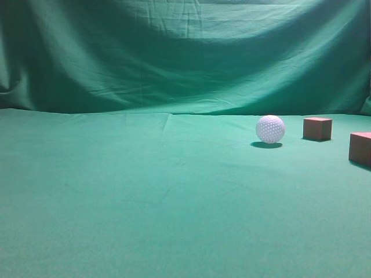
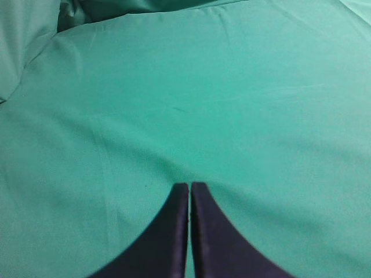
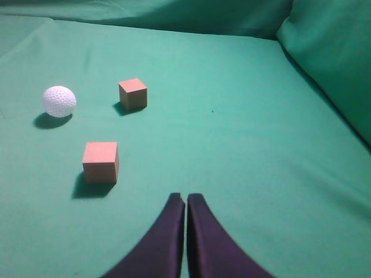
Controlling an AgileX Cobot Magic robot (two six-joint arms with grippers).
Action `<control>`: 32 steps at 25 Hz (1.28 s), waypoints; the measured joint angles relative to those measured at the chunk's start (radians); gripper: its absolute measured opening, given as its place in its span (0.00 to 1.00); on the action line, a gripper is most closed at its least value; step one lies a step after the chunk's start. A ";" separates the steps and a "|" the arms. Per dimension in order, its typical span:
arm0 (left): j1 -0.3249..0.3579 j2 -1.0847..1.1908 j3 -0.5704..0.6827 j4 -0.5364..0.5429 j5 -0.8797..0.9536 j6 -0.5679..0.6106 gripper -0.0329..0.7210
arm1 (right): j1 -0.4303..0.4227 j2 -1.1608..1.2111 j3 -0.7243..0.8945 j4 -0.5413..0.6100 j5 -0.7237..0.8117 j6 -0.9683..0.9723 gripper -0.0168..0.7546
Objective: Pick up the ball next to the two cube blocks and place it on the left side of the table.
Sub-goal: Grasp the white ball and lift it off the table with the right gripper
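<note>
The white dimpled ball (image 1: 270, 128) rests on the green table (image 1: 145, 197) at the right, left of two reddish-brown cube blocks (image 1: 317, 128) (image 1: 360, 148). In the right wrist view the ball (image 3: 59, 101) lies at the far left, one cube (image 3: 133, 94) beside it and the other cube (image 3: 101, 162) nearer. My right gripper (image 3: 186, 198) is shut and empty, to the right of the near cube and above the cloth. My left gripper (image 2: 190, 186) is shut and empty over bare cloth. Neither gripper shows in the exterior view.
The wrinkled green backdrop (image 1: 185, 52) rises behind the table. In the right wrist view a fold of the cloth (image 3: 330, 52) rises at the right. In the left wrist view the cloth (image 2: 29, 40) bunches up at the upper left.
</note>
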 joint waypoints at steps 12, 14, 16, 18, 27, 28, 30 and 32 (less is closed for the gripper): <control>0.000 0.000 0.000 0.000 0.000 0.000 0.04 | 0.000 0.000 0.000 0.000 0.000 0.000 0.02; 0.000 0.000 0.000 0.000 0.000 0.000 0.04 | 0.000 0.000 0.000 0.000 0.000 0.000 0.02; 0.000 0.000 0.000 0.000 0.000 0.000 0.04 | 0.000 0.000 0.000 0.000 0.000 0.002 0.02; 0.000 0.000 0.000 0.000 0.000 0.000 0.04 | 0.000 0.000 0.000 -0.010 0.000 -0.007 0.02; 0.000 0.000 0.000 0.000 0.000 0.000 0.04 | 0.000 0.000 0.004 0.040 -0.506 0.068 0.02; 0.000 0.000 0.000 0.000 0.000 0.000 0.04 | 0.000 0.000 0.004 0.040 -0.562 0.080 0.02; 0.000 0.000 0.000 0.000 0.000 0.000 0.04 | 0.000 0.000 -0.006 0.040 -0.593 0.127 0.02; 0.000 0.000 0.000 0.000 0.000 0.000 0.04 | 0.000 0.000 -0.086 0.040 -0.475 0.198 0.02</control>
